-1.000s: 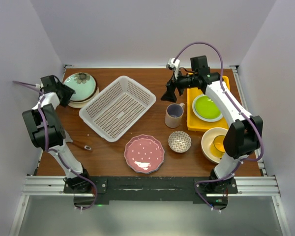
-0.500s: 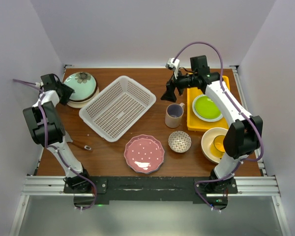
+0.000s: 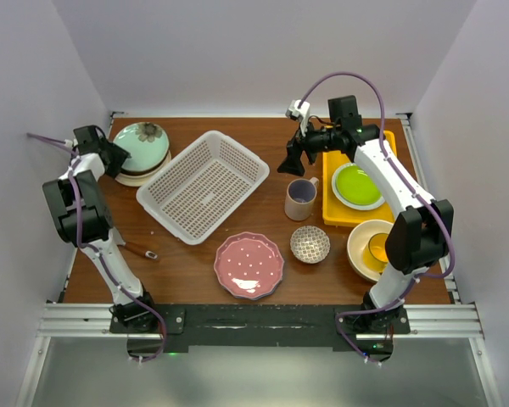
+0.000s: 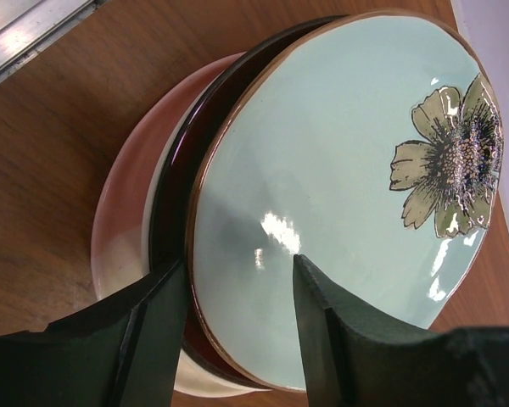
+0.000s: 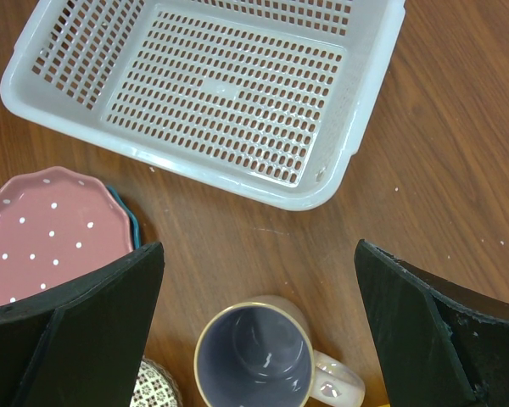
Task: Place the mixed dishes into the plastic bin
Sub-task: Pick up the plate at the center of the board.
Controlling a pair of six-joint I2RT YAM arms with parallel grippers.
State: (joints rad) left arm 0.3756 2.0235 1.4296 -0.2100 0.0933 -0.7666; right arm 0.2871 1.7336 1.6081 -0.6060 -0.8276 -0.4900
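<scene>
At the back left a pale blue flower plate (image 4: 339, 170) tops a stack over a dark plate and a pink-and-cream plate (image 3: 136, 178). My left gripper (image 4: 239, 263) straddles the blue plate's rim, one finger over it and one outside the dark plate; I cannot see whether they press. My right gripper (image 3: 290, 161) hangs wide open above the beige mug (image 5: 254, 356), holding nothing. The white plastic bin (image 3: 204, 185) sits empty between the arms. Near the front lie a pink dotted plate (image 3: 248, 264) and a small patterned bowl (image 3: 310, 244). A large cream bowl (image 3: 359, 250) holds a yellow mug (image 3: 378, 248).
A yellow tray (image 3: 335, 212) at the right carries a green plate (image 3: 356, 185). A wooden-handled utensil (image 3: 140, 251) lies by the left arm. A teal plate edge (image 5: 129, 222) shows under the pink plate. White walls close in on three sides.
My left gripper has crept toward the blue plate with its jaws narrowing around the rim, and the plate has shifted slightly right. The right arm has not moved.
</scene>
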